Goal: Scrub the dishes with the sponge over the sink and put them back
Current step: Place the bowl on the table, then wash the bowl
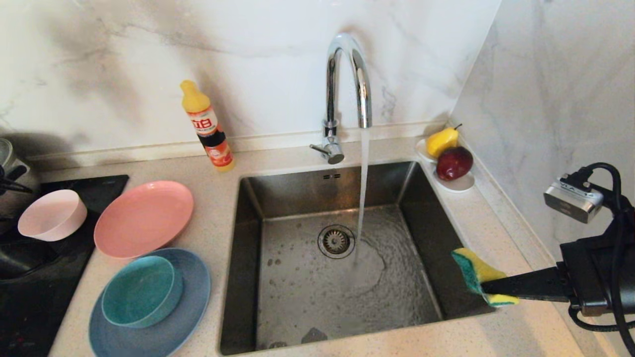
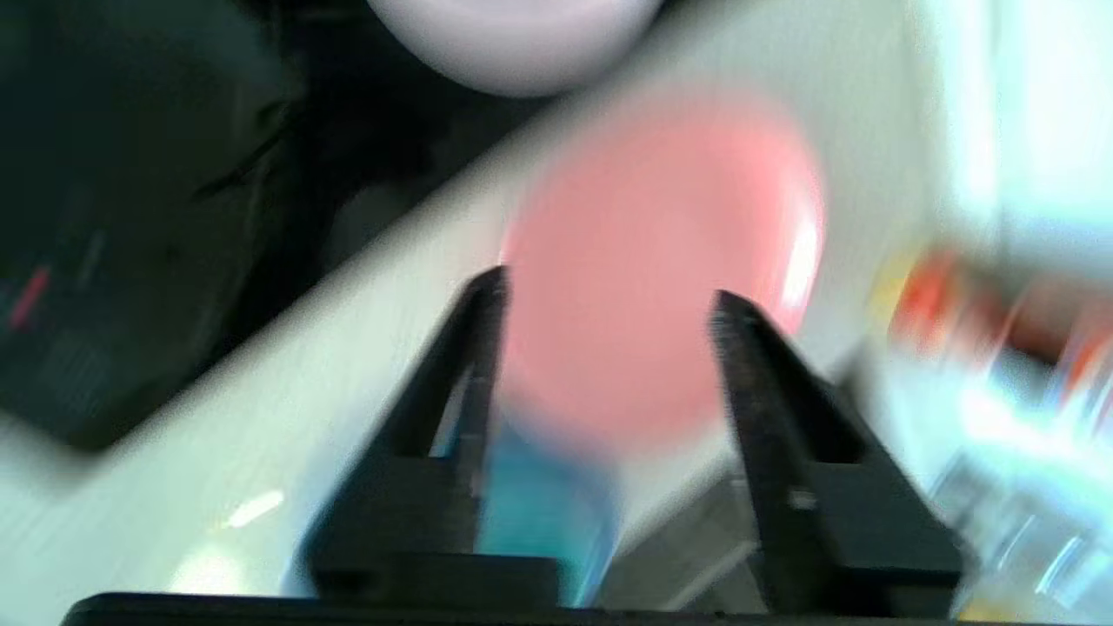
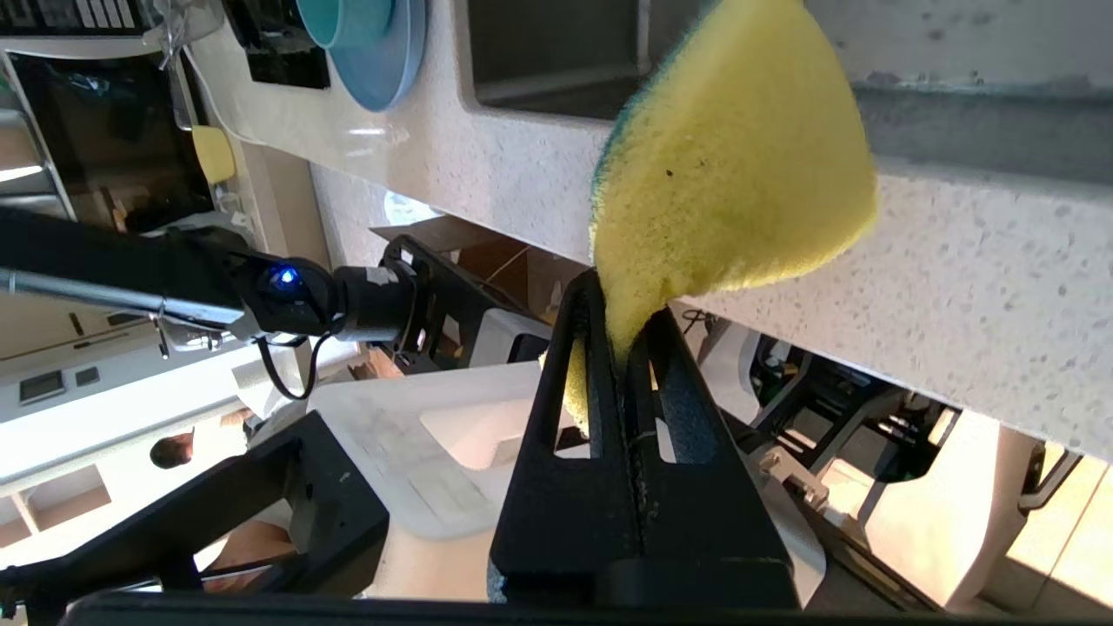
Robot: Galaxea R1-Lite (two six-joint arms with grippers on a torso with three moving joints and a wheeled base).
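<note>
The sink has the tap running into it. Left of it on the counter lie the salmon-pink plate and the teal bowl resting on the light blue plate; the pale pink bowl is on the hob. My right gripper is shut on the yellow-green sponge above the sink's right rim; the right wrist view shows the sponge pinched at the tips of that gripper. My left gripper is outside the head view. It hangs open and empty left of the salmon-pink plate.
An orange dish-soap bottle stands behind the plates. A pear and a red apple sit on a white saucer at the back right corner. A black hob and a steel pot fill the far left.
</note>
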